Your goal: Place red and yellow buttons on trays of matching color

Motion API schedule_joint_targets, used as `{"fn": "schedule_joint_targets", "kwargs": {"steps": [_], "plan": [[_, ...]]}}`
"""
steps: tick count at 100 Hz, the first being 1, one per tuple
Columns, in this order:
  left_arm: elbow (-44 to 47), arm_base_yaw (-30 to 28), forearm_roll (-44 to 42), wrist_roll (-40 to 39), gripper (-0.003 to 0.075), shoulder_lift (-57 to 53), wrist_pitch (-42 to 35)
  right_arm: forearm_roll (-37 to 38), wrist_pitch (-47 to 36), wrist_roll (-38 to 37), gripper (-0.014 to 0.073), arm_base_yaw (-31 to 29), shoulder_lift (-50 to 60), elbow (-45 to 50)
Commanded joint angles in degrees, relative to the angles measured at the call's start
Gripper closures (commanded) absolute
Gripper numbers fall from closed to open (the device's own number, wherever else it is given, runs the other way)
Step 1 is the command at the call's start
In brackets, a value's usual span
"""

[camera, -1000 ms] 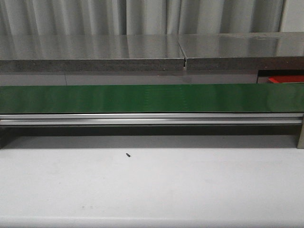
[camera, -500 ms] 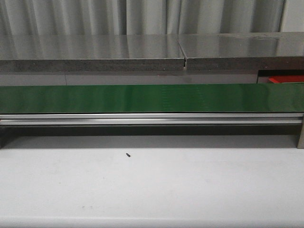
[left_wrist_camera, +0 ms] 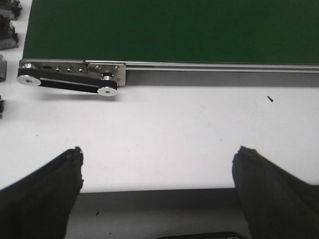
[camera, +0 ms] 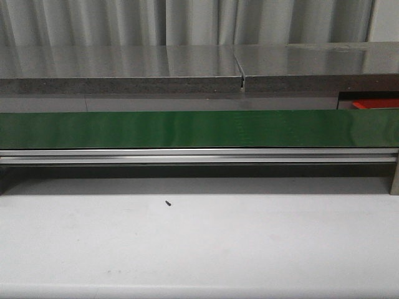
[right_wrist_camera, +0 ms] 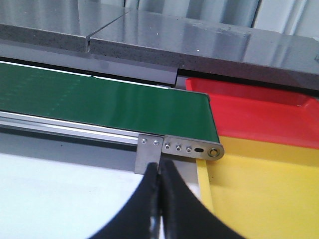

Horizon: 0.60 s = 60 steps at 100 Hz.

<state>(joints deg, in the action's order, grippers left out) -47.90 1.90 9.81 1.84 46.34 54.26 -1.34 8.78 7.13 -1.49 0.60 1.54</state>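
Left gripper [left_wrist_camera: 157,164]: fingers spread wide, nothing between them, hanging over the white table [left_wrist_camera: 164,129] near the left end of the belt. Right gripper [right_wrist_camera: 160,172]: fingers pressed together, holding nothing, over the table just near of the belt's right end.

Green belt [camera: 199,129] runs left to right across the whole front view, bare along its visible length; a silver rail [camera: 199,156] lines its near edge. Left end shows a black pulley bracket [left_wrist_camera: 67,83]. A small dark speck [camera: 168,202] lies on the table, near of the belt, left of centre.

Red tray [right_wrist_camera: 254,112] sits at the belt's right end, on the far side; yellow tray [right_wrist_camera: 259,194] touches it on the near side. Both look bare where visible. Only a red sliver [camera: 376,103] of the tray shows in the front view.

No buttons visible in any view. Grey shelf [camera: 118,65] stands behind the belt.
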Motion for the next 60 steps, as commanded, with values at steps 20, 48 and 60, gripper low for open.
{"fn": "schedule_joint_targets", "kwargs": {"steps": [20, 48, 60], "plan": [[-2.0, -3.6, -10.3, -12.0, 0.0112, 8.9, -4.8, 0.4, -4.6, 0.0, 0.0661, 0.2, 1.0, 0.0], [-2.0, -17.4, -8.0, -11.8, 0.0112, 19.6, -9.5, 0.4, -4.6, 0.0, 0.0661, 0.2, 1.0, 0.0], [-2.0, -21.3, -8.0, -11.8, 0.0113, 22.3, -11.2, 0.4, -4.6, 0.0, 0.0661, 0.2, 1.0, 0.0]]}}
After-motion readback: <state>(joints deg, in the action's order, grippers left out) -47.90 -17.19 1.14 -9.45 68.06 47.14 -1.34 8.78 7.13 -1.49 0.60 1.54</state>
